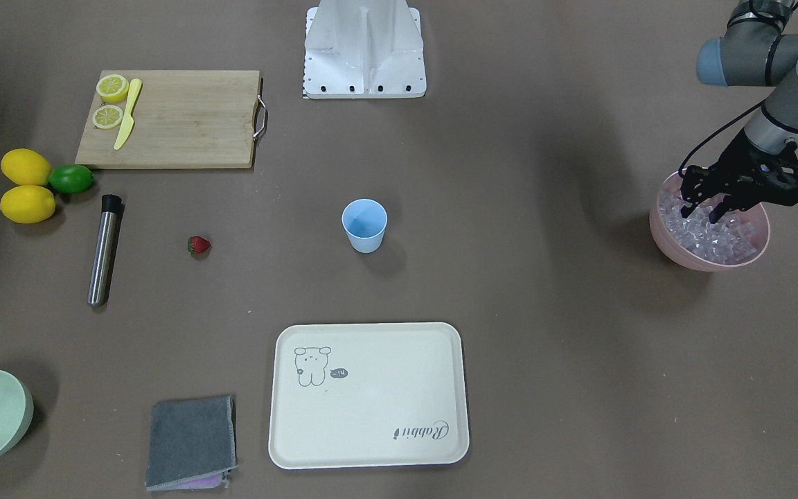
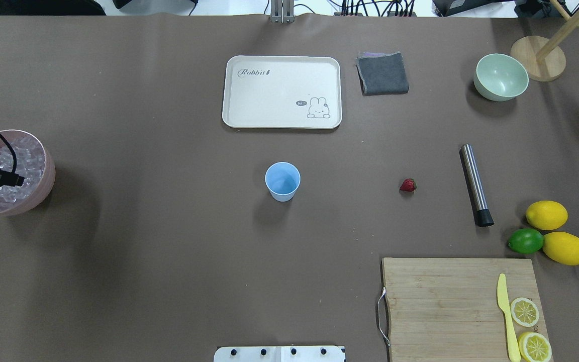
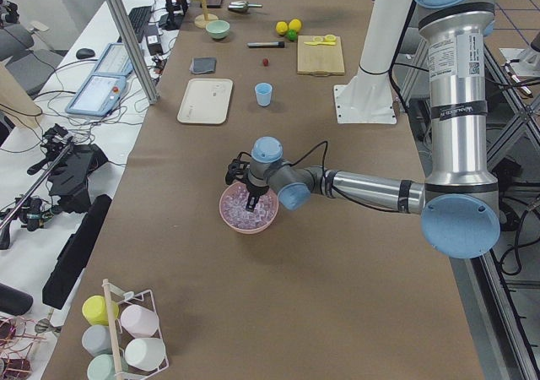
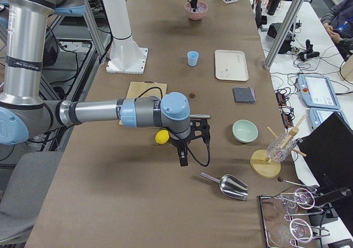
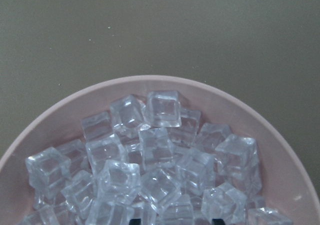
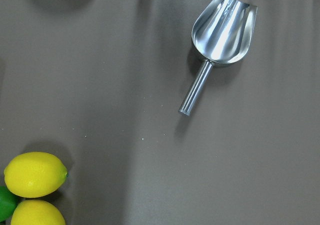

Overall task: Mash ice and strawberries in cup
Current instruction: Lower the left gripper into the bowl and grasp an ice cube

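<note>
From the front, I'm seeing the left gripper (image 1: pixel 707 208) hanging, jaws spread, at the ice (image 1: pixel 714 232) in the pink bowl (image 1: pixel 669 239). The glossy cubes risk slipping free before reaching the far-off cup (image 1: pixel 364 225). In the right-side view the right gripper (image 4: pixel 182 157) jaws are standing wide open.

Brown matte cover over the long table (image 3: pixel 169 253), and we get even overhead light with soft shadows. We see a white bench (image 3: pixel 84 29) along the operators' side, with aluminium profile posts (image 3: pixel 126 34) at the table edge. Two pendant screens (image 3: pixel 97 80) and loose cables (image 3: pixel 34 101) sit on the bench. There's a grey office chair (image 3: pixel 13 51) at its far end. No walls or windows in our views.
</note>
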Available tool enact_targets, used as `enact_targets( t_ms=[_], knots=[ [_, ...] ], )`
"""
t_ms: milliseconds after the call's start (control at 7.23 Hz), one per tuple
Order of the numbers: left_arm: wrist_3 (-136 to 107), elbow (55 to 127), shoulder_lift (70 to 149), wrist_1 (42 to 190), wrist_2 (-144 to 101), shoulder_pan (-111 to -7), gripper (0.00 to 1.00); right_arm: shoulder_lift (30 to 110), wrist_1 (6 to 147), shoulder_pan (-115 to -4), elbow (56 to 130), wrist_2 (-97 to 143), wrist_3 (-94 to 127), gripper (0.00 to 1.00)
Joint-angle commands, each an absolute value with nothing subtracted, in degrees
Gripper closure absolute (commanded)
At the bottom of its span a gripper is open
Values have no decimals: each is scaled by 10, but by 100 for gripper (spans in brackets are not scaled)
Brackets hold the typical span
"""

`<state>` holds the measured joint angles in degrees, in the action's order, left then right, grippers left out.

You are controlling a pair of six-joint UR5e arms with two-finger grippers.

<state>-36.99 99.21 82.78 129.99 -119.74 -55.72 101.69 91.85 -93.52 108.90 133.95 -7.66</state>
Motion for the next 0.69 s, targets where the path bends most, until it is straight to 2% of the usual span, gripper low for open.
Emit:
enact_targets(
  t_ms=[0,553],
  knots=[
    [-370,995,824,1300,-1197,-553,48,1017,918,-935,1089,1339,-77,0],
    [-370,993,824,1300,-1197,-548,52,1017,918,-935,1088,1339,-77,0]
  ],
)
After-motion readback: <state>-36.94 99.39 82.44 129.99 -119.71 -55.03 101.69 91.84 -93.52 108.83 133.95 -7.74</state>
